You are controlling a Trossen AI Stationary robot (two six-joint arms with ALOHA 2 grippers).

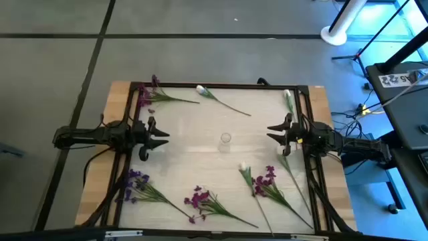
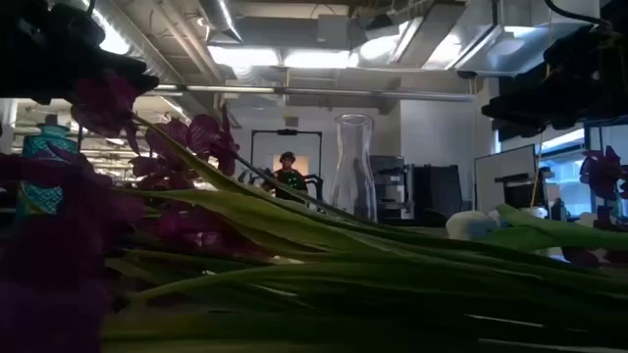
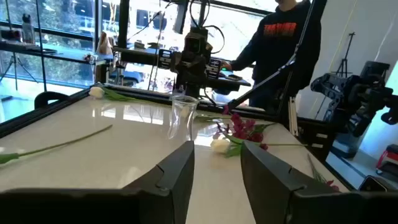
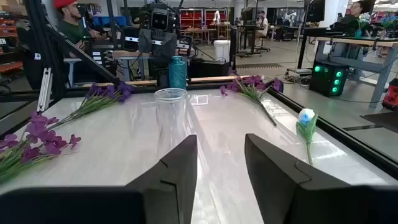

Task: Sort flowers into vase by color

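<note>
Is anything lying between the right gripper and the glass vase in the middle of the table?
Nothing visible does. The right gripper sits at the table's right side, open, facing the glass vase across bare tabletop. The nearest flowers, a white bud and a purple stem, lie off that line toward the front edge.

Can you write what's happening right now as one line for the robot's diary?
phase: start | left gripper: open, left side | right gripper: open, right side | vase: center, empty | flowers: on table

A clear glass vase (image 1: 225, 138) stands upright at the table's centre. Purple-blossomed stems lie flat at the far left corner (image 1: 157, 94) and along the near edge (image 1: 142, 187) (image 1: 206, 203) (image 1: 271, 187). White tulip buds lie by the far edge (image 1: 217, 99), the right edge (image 1: 289, 100) and near centre (image 1: 246, 171).
</note>
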